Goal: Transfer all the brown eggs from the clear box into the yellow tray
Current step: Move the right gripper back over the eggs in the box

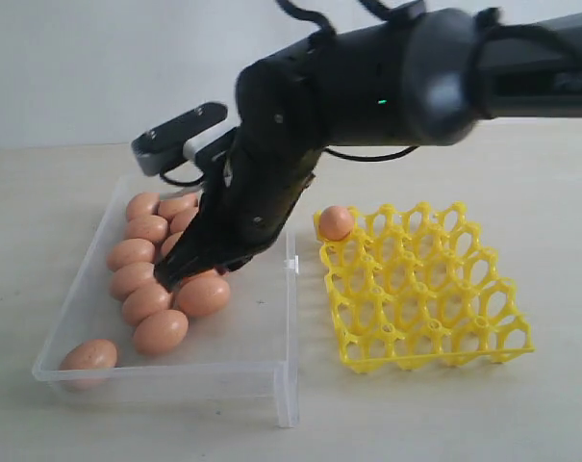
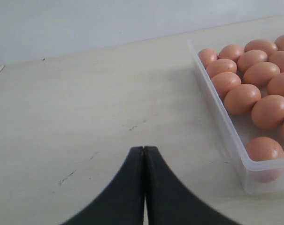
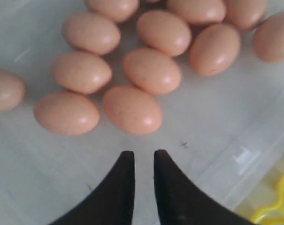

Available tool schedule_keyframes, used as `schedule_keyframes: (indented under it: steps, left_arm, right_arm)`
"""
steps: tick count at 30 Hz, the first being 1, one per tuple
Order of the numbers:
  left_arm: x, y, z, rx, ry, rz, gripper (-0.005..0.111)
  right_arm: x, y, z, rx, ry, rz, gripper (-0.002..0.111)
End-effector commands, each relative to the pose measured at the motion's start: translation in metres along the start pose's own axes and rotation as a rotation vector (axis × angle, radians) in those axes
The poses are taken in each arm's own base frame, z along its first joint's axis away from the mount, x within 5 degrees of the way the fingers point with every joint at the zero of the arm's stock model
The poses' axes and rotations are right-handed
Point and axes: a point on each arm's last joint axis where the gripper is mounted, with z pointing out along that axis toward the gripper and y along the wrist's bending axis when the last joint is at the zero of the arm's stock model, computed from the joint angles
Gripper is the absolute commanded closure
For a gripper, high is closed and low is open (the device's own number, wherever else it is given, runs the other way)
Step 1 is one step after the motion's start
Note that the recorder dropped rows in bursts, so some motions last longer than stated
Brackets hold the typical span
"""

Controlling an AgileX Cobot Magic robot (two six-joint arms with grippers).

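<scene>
Tabletop (image 1: 464, 414): pale, matte, faintly scuffed.
Clear box (image 1: 165, 377): near left, holds the clustered brown eggs (image 1: 161, 330).
Right gripper (image 3: 141, 157): over the box floor beside the eggs, jaws narrowly apart, empty.
Left gripper (image 2: 143, 149): closed, empty, outside the box.
Yellow tray (image 1: 425, 327): right of the box, single egg (image 1: 336, 222) in its far-left cell.
Wall (image 1: 79, 67): plain white, behind.

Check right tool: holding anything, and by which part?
Nothing. The right tool is empty, tips slightly apart, just short of the orange-brown oval eggs.
</scene>
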Motion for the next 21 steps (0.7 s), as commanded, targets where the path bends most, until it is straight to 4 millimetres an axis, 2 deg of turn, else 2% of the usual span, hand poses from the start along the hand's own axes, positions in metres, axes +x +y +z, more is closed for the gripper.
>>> schedule_keyframes:
  steps: [1, 5, 12, 17, 21]
  left_arm:
    - [-0.002, 0.000, -0.001, 0.004, -0.016, -0.005, 0.107]
    - [-0.002, 0.000, -0.001, 0.004, -0.016, -0.005, 0.107]
    - [-0.002, 0.000, -0.001, 0.004, -0.016, -0.005, 0.107]
    - [-0.002, 0.000, -0.001, 0.004, -0.016, -0.005, 0.107]
    - [-0.002, 0.000, -0.001, 0.004, -0.016, -0.005, 0.107]
  right_arm:
    - [-0.011, 0.014, 0.025, -0.040, 0.142, -0.058, 0.073]
    - [-0.024, 0.028, 0.042, -0.051, 0.163, -0.086, 0.065]
    - [-0.034, 0.032, 0.067, -0.051, 0.211, -0.063, 0.064]
    - [-0.035, 0.033, 0.074, -0.050, 0.267, -0.065, 0.064]
    - [-0.038, 0.033, 0.071, -0.054, 0.258, -0.061, 0.064]
